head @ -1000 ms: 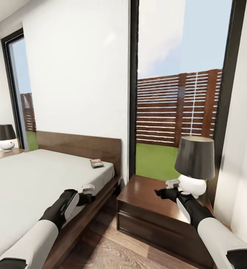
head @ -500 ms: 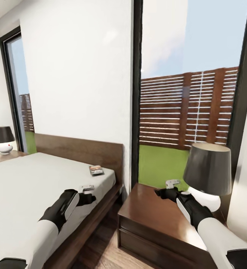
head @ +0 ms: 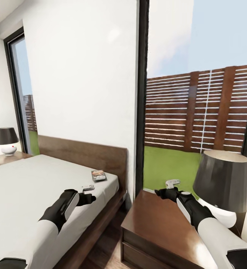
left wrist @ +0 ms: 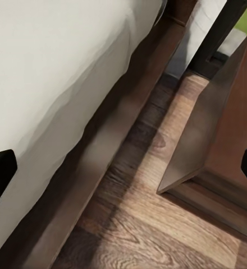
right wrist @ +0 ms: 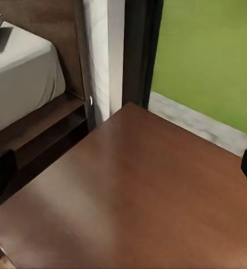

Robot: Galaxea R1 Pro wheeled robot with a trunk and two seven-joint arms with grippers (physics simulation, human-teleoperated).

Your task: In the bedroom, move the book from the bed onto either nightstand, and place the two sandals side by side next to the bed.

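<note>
Book (head: 98, 175) lies flat on the bed (head: 22, 186) near the far corner, just below the headboard (head: 82, 153); its edge also shows at the corner of the right wrist view. Left tool (head: 88, 189) hangs over the mattress edge, short of the book & apart from it; right tool (head: 172, 184) hovers over the nightstand (right wrist: 135, 196) top, near the lamp (head: 222, 183). Both tools carry nothing; their tips show spread wide at the wrist views' edges, so both read as open. Sandals can't be placed from these views.

Risks, as judgement: book is thin & flat on soft mattress, so a top-down pinch may push it in or slide it toward the headboard rather than lift it; left arm reach looks long, so the base may need to come closer, w/ the bed frame (left wrist: 101, 168) close to the base. Right arm is near the lamp shade; a careless swing could knock it. Worktop space for the book beside the lamp base looks adequate, but a drop near the edge could send it to the floor (left wrist: 140, 235).
</note>
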